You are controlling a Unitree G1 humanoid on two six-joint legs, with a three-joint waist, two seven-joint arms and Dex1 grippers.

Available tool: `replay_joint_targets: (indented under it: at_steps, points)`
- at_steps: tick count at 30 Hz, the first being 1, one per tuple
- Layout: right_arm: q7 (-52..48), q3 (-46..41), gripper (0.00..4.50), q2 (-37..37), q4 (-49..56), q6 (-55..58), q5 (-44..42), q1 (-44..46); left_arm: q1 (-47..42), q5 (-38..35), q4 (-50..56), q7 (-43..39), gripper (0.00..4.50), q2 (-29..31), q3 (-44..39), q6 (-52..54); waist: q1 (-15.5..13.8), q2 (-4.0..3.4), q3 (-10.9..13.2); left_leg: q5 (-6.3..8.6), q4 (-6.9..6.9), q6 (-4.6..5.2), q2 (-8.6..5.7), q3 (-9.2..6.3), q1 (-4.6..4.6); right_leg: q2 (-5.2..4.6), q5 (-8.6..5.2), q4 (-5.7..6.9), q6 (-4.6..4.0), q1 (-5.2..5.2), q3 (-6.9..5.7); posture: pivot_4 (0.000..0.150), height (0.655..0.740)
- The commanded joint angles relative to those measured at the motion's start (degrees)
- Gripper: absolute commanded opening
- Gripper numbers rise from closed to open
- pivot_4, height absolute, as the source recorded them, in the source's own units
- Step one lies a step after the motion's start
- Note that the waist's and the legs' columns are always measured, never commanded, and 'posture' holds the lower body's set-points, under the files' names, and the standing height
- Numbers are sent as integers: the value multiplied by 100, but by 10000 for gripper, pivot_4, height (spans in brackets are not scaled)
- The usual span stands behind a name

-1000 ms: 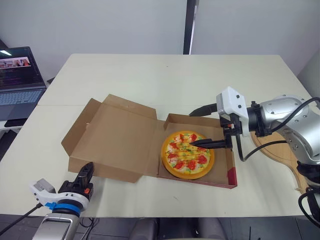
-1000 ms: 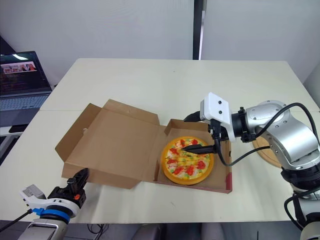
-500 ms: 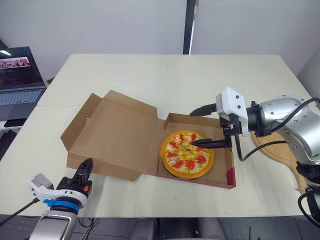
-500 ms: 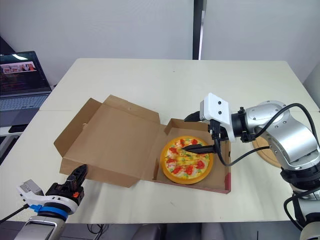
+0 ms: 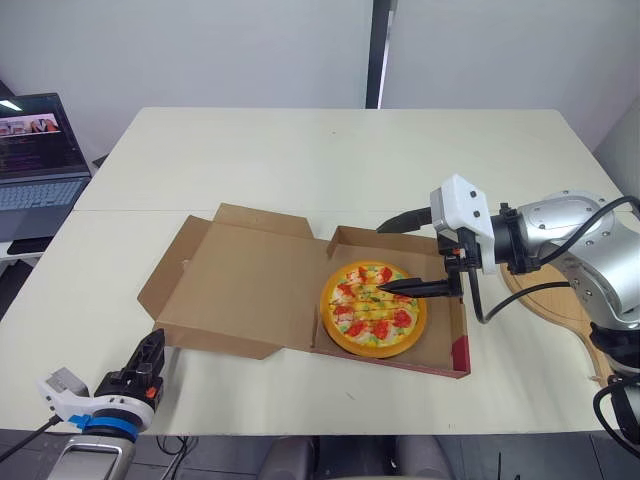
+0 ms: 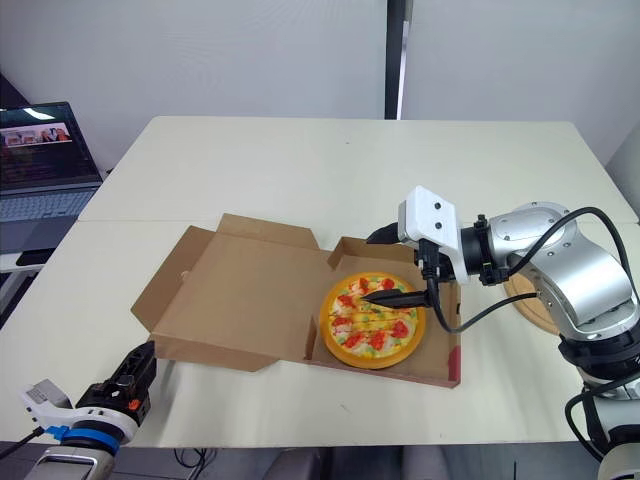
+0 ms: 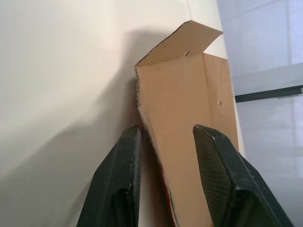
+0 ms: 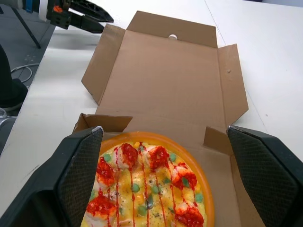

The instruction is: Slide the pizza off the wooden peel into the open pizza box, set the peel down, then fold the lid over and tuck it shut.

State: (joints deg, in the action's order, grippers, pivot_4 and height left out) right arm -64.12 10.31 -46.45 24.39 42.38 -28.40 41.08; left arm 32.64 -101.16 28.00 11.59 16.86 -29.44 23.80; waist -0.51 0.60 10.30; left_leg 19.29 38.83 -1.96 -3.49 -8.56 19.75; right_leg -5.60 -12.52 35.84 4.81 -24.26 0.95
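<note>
Inside the open box (image 5: 459, 330) the pizza (image 5: 372, 310) lies under the wide-spread right fingers (image 5: 422, 288). By the bench (image 5: 300, 160) edge, parted left fingers (image 5: 150, 352) point at the flat lid (image 5: 245, 280).

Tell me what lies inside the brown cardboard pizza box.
A round, orange-rimmed pizza with red toppings lies in the cardboard box. The box floor beneath the pizza is covered, so it cannot be seen.

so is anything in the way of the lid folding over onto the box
Yes. The right gripper hangs open over the pizza, well above the box base, right where the lid must come down. Nothing else visible sits in the lid's path.
</note>
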Motion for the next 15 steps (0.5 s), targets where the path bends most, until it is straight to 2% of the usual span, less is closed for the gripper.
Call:
replay_joint_targets:
  at_steps: [1, 15]
  points:
    - [-41, -81, 45000, 13, 107, -35, -90, 117, 10, -1, -87, -158, 17599, 153, -201, 131, 0, 0, 0, 0, 0, 0, 0, 0, 0, 0, 0, 0, 0, 0, 0, 1500, 7400]
    - [-80, -81, 45000, 34, 124, 14, -90, 157, -593, 27, -836, -329, 17599, 273, -239, 463, 8, 0, 0, 0, -1, -3, 1, -5, 0, 2, 0, 0, 0, -2, -2, 1500, 7400]
